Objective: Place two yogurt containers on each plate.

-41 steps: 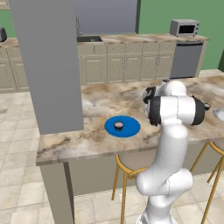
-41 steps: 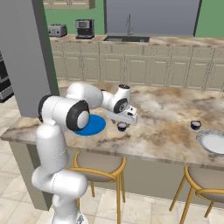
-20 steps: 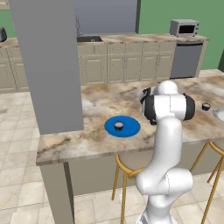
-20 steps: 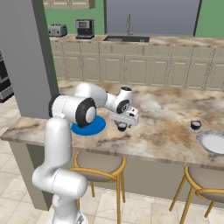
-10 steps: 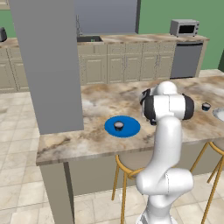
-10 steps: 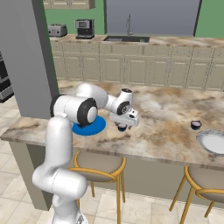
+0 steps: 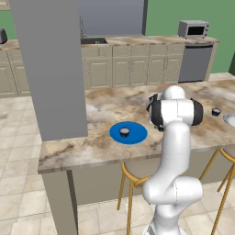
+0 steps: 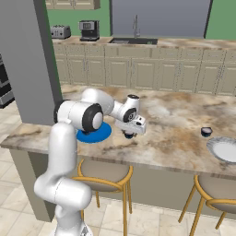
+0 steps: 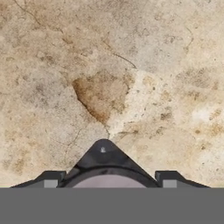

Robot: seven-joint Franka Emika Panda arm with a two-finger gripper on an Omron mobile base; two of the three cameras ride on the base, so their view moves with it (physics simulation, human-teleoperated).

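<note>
My gripper [image 8: 130,134] hovers low over the marble counter just right of the blue plate [image 8: 94,134], shut on a yogurt container [image 8: 129,136]. In the hand view that dark cup with its pale top [image 9: 103,162] sits between my gripper's [image 9: 107,183] finger tips, above bare counter. One yogurt container [image 7: 124,132] stands on the blue plate [image 7: 137,133]. Another yogurt container [image 8: 206,132] [image 7: 216,111] stands on the counter next to the grey-white plate [image 8: 216,150] [image 7: 229,119] at the far right.
A wide grey pillar [image 7: 50,69] rises at the counter's left end. Wooden stools [image 8: 103,177] stand under the counter's near edge. Cabinets, a sink [image 8: 133,40] and a microwave [image 7: 193,29] line the back wall.
The arm's elbow has folded in closer to the counter. The gripper has come down over the cup beside the blue plate and closed on it.
</note>
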